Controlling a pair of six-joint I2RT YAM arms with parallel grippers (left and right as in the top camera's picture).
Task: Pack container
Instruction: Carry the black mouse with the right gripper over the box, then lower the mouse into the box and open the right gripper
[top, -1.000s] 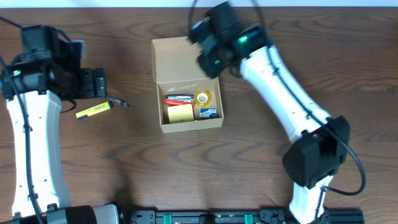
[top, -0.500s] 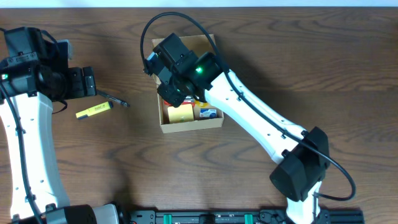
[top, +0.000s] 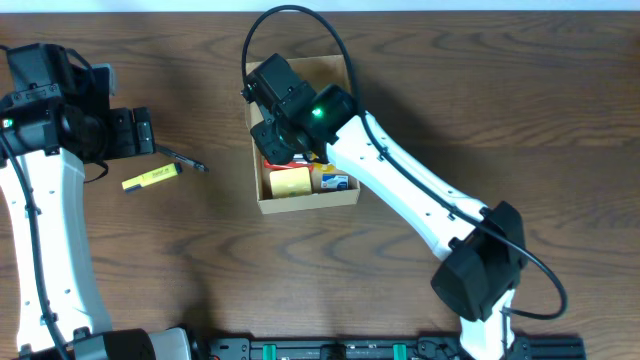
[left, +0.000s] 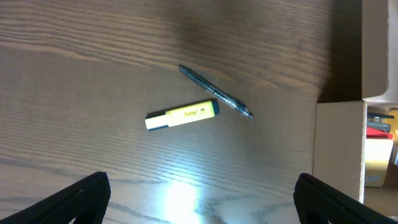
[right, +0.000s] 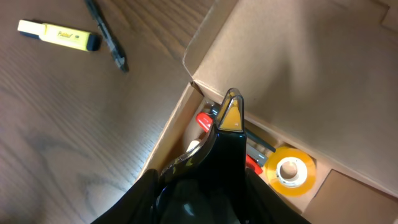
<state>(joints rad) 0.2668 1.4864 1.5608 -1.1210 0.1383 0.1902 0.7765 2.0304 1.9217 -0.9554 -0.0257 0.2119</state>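
The tan cardboard container (top: 310, 204) stands open at the table's middle, its flap lid (right: 311, 74) raised behind it. Inside lie a yellow note pad (top: 289, 181), a yellow tape roll (right: 291, 170), a red item (right: 204, 121) and a small blue-and-white box (top: 338, 182). My right gripper (top: 272, 135) hangs over the container's left half, shut on a glossy black object with a yellow tip (right: 230, 115), at the container's left wall. My left gripper (left: 199, 199) is open and empty, left of the container (left: 339, 149).
A yellow highlighter (left: 181, 115) and a dark pen (left: 216, 91) lie on the wood table between my left gripper (top: 140, 133) and the container. They also show in the right wrist view, the highlighter (right: 57, 35) and the pen (right: 107, 34).
My right arm swung from the container's back right corner to over its left half and dipped toward the inside. My left arm shifted slightly left.
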